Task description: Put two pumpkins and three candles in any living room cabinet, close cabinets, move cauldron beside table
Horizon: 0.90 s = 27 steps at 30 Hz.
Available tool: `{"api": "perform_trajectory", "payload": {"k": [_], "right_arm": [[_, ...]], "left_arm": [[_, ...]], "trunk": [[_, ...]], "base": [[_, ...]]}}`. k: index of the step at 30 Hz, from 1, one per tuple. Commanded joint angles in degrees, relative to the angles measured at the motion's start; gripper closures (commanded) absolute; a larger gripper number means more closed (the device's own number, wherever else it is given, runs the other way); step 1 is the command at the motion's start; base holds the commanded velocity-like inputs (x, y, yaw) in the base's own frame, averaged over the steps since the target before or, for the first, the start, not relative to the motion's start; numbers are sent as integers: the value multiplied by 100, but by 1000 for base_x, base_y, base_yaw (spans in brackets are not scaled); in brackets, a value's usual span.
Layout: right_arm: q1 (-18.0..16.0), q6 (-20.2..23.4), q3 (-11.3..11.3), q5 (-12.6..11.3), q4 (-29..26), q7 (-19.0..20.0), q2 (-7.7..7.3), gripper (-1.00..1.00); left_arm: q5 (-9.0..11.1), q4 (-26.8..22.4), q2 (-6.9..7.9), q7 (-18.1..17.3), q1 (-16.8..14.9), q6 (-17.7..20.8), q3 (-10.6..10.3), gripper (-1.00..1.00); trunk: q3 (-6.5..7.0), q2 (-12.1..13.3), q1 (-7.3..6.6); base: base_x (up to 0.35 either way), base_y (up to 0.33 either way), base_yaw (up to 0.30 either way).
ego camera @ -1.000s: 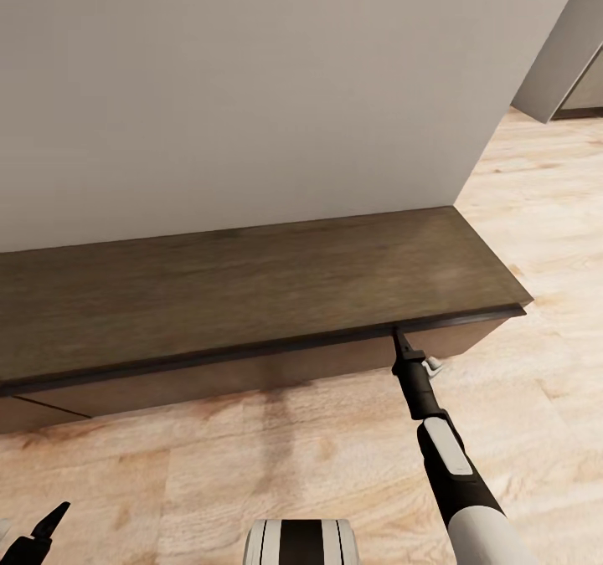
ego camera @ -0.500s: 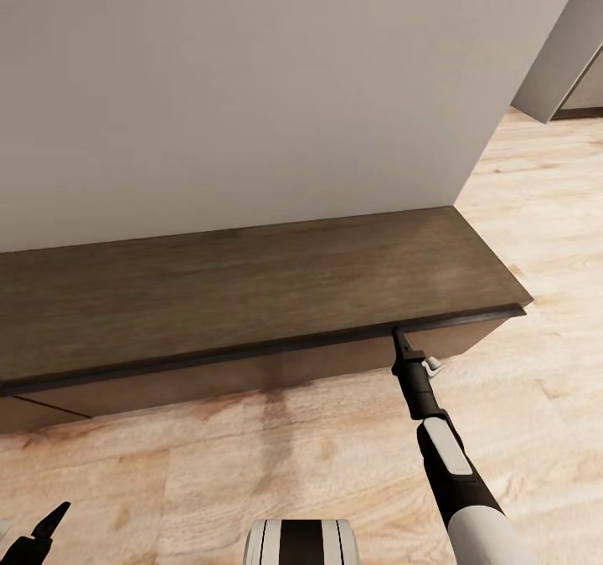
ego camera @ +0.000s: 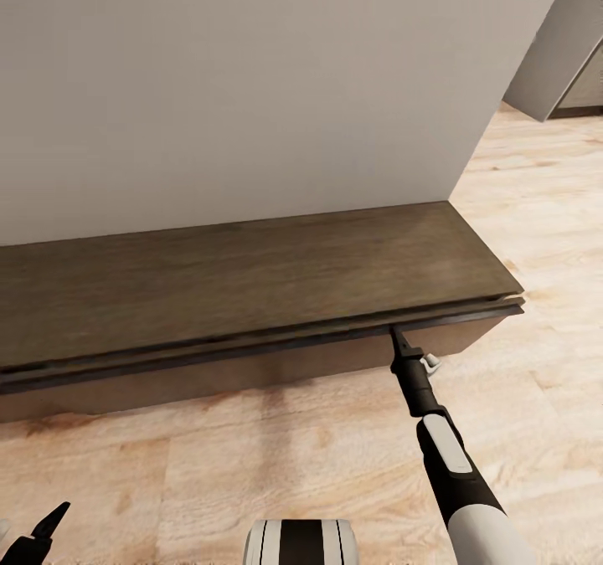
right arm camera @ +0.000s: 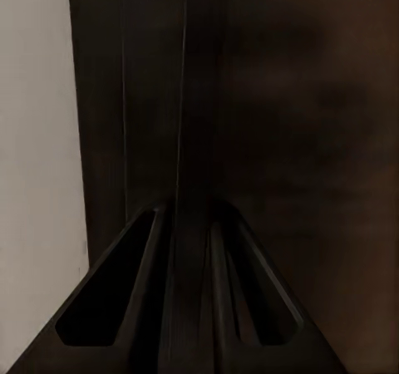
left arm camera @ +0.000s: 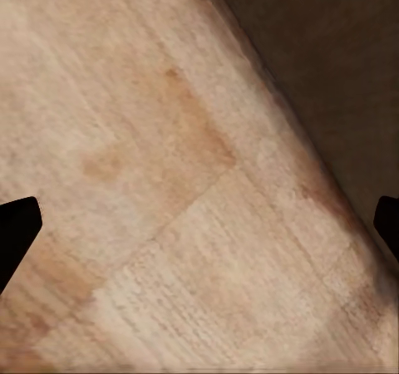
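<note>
cabinet (ego camera: 251, 272) sitting against wall, drawer front edging out | right claw (ego camera: 395, 336) pinching nearly closed on drawer's top lip (right arm camera: 193, 141) | left claw (left arm camera: 199, 216) hanging wide open, empty, over floor (ego camera: 293, 456) | risk: thin grip slipping off lip while pulling

— Under everything? Pale wooden floor (ego camera: 251, 464), running from six o'clock up toward three.
— Standing on it? Long dark-brown cabinet (ego camera: 251, 285), set against the wall (ego camera: 251, 88) at twelve o'clock, top bare, drawer front slightly ajar.
</note>
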Motion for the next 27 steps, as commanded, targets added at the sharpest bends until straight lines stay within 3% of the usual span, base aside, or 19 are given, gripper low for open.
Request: {"api": "perform_trajectory", "payload": {"k": [1,9,22,27], "right_arm": [[2,3,192,73,206,28,0,100],[2,-4,192,73,206,27,5,100],[2,-6,192,73,206,27,2,100],[2,-6,192,74,206,27,3,100]], "left_arm": [[-1,0,-2,3,-1,1,0,-100],[-1,0,2,7,0,1,2,-100],[-1,0,4,3,-1,1,2,-100],[-1,0,3,3,-1,1,3,-100]], "trunk": [[-1,0,0],[-1,0,0],[-1,0,0],[-1,0,0]], "base": [[-62,-15,0],[-51,-7,0],[-283,-80,0],[-105,-29,0]]}}
